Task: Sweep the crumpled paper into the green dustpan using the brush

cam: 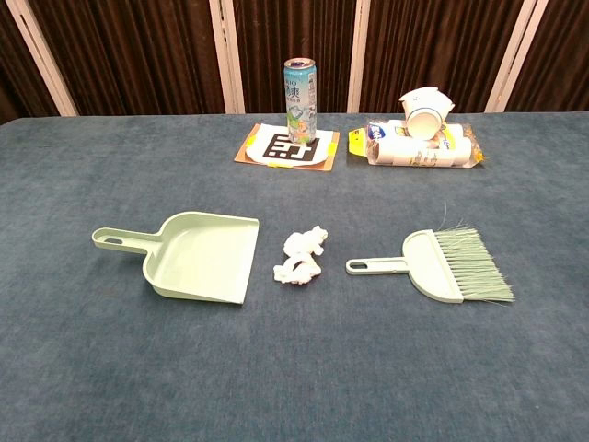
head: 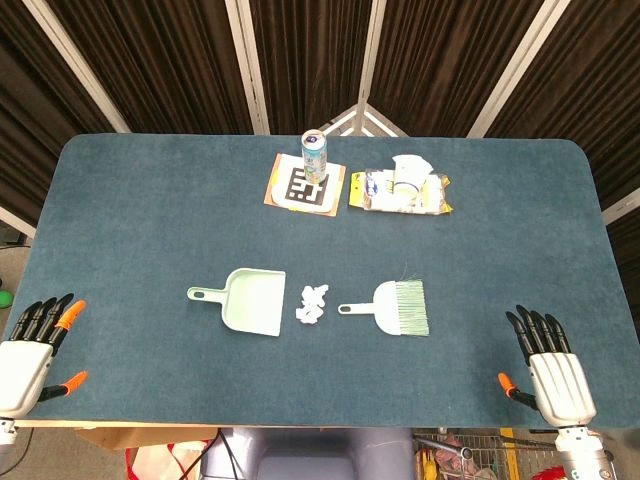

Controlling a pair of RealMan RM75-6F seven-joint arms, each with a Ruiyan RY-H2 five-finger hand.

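- Two hands held above the near edge of the surface, left hand and right hand, both empty with fingers stretched out.
- Nothing begun yet; next, reaching with the right hand for the brush handle, probably.
- Farther in, one row: dustpan left, crumpled paper just beside its open mouth, brush right, all well apart from both hands.
- At the far edge, can and packet.
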